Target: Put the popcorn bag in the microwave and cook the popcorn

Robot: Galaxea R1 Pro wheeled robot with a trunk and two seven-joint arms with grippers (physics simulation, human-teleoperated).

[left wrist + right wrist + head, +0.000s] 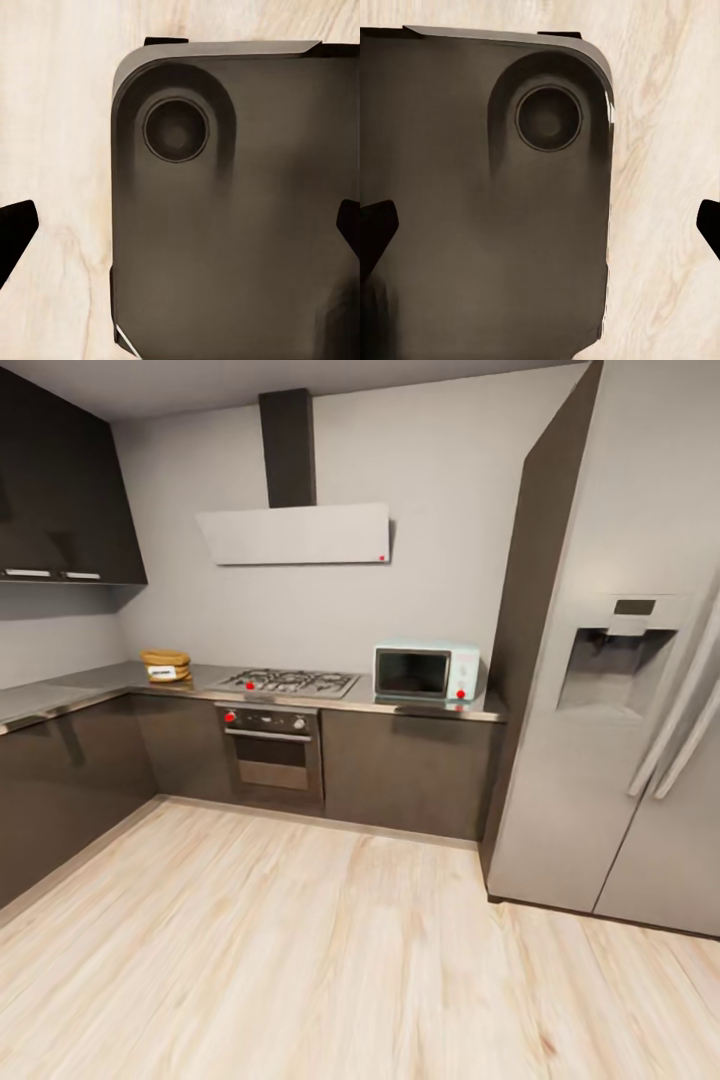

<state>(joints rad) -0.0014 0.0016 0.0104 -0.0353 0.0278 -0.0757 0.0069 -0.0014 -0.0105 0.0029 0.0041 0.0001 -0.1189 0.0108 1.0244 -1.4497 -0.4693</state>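
While both claws hang spread and empty over the floor, the popcorn bag (165, 665) waits mid-left on the desk (100, 685), with the microwave (426, 672) centre-right.

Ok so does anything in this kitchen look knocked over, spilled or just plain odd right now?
Nothing stands out. The popcorn bag sits upright on the countertop left of the gas hob, the microwave stands square with its door shut, and the wood floor shows no spills.
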